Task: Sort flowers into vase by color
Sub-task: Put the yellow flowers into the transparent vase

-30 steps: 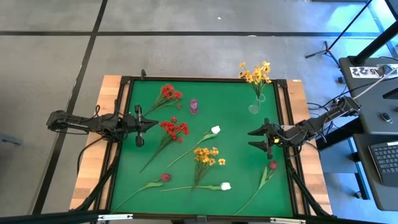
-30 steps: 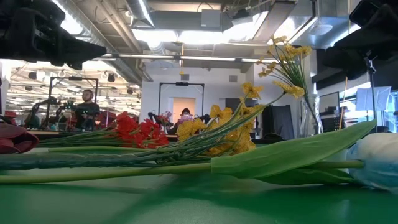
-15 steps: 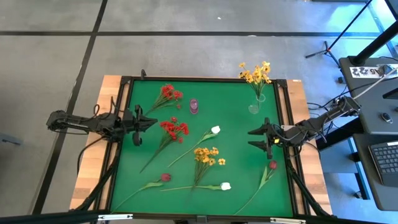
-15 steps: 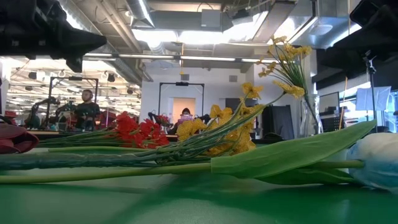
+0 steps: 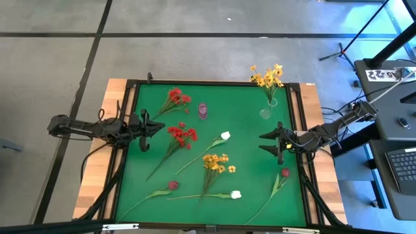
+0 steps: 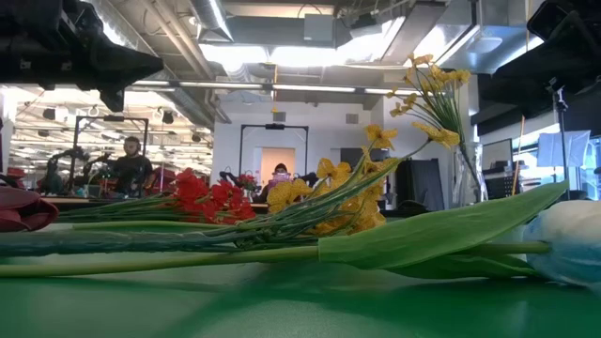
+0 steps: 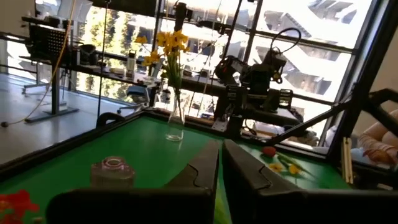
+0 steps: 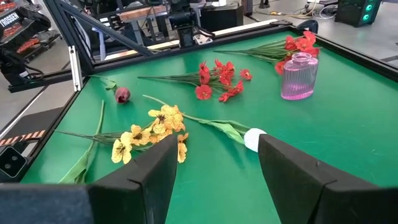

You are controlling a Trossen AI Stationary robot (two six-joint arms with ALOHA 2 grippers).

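The green table mat (image 5: pixel 247 136) lay under bright workshop lights. I had the left gripper (image 5: pixel 145 129) at the mat's left edge, fingers nearly pressed together and empty, near a red spray (image 5: pixel 182 134). The right gripper (image 5: pixel 268 143) hung spread and empty at the right edge. One yellow spray (image 5: pixel 268 78) stood in the clear vase (image 5: pixel 266 112); the pink vase (image 5: pixel 203 110) held nothing I could see. I judged the left should open wide and take the red stem low. In the low view, stems blocked most of the mat.
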